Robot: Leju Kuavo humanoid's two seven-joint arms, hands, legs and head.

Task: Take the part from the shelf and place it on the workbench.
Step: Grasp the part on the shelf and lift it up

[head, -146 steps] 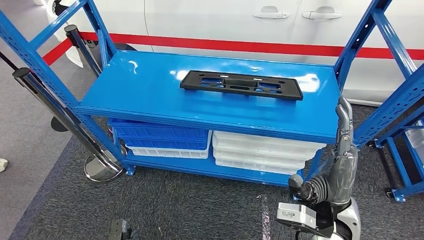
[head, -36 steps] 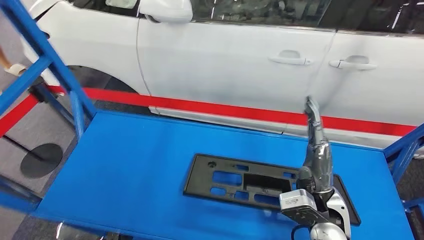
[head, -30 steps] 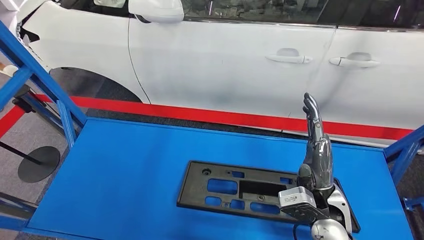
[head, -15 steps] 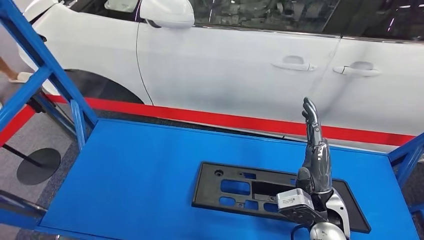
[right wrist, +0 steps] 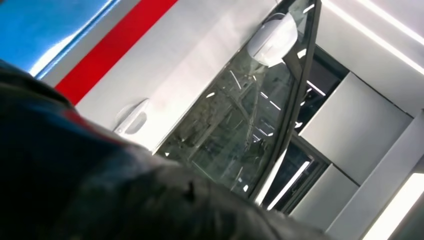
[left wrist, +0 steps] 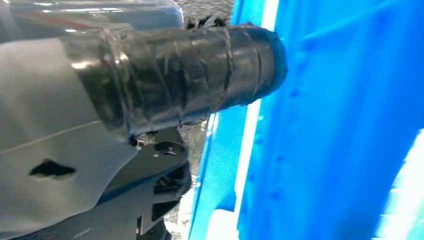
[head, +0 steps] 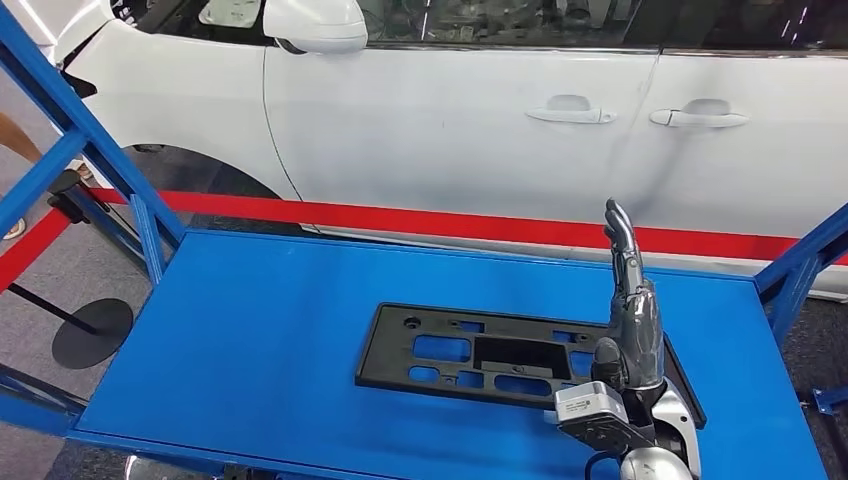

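White car behind blue shelf; black part lies flat on it. Right hand above part's right end, fingers straight, holding nothing. Left hand fingers: cannot tell.

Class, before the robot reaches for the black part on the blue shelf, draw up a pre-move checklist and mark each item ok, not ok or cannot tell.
1. Black part lies flat on the blue shelf, nothing on top of it: ok.
2. Right hand holds nothing, fingers pointing up: ok.
3. Right hand raised over the part's right end, not touching it: ok.
4. Left hand free: cannot tell, fingers hidden.
5. Space around the part on the shelf: ok.
6. Workbench located: cannot tell.
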